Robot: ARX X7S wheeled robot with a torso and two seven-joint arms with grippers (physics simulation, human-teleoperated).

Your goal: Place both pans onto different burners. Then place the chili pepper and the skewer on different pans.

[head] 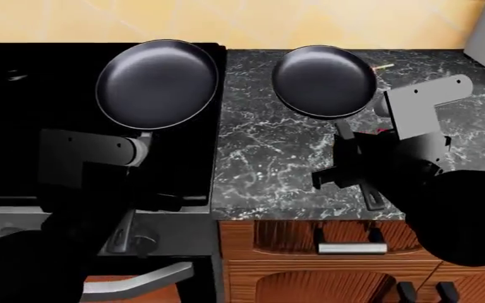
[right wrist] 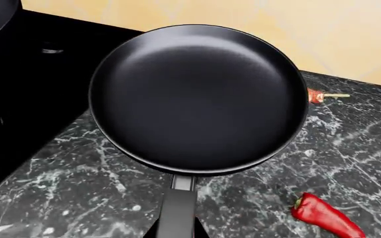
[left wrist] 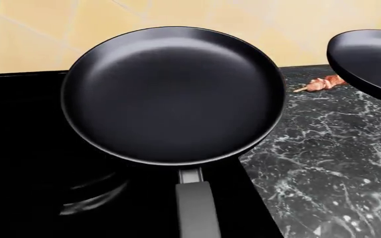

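Note:
My left gripper [head: 144,146] is shut on the handle [left wrist: 196,208] of one black pan [head: 156,84], which is over the right side of the black stove [head: 23,95]. I cannot tell whether the pan rests on a grate. My right gripper [right wrist: 176,229] is shut on the handle of the other pan [right wrist: 197,96], held over the marble counter [right wrist: 58,173] right of the stove. The red chili pepper [right wrist: 326,215] lies on the counter beside that pan's handle. The skewer [left wrist: 323,83] lies by the back wall, partly hidden behind the right pan.
Burners and grates are lost in the black stove top [left wrist: 25,148]. Stove knobs [head: 141,241] and an oven handle [head: 133,284] are below the front edge. A yellow tiled wall [head: 251,22] backs the counter. A wooden drawer [head: 352,247] is under the counter.

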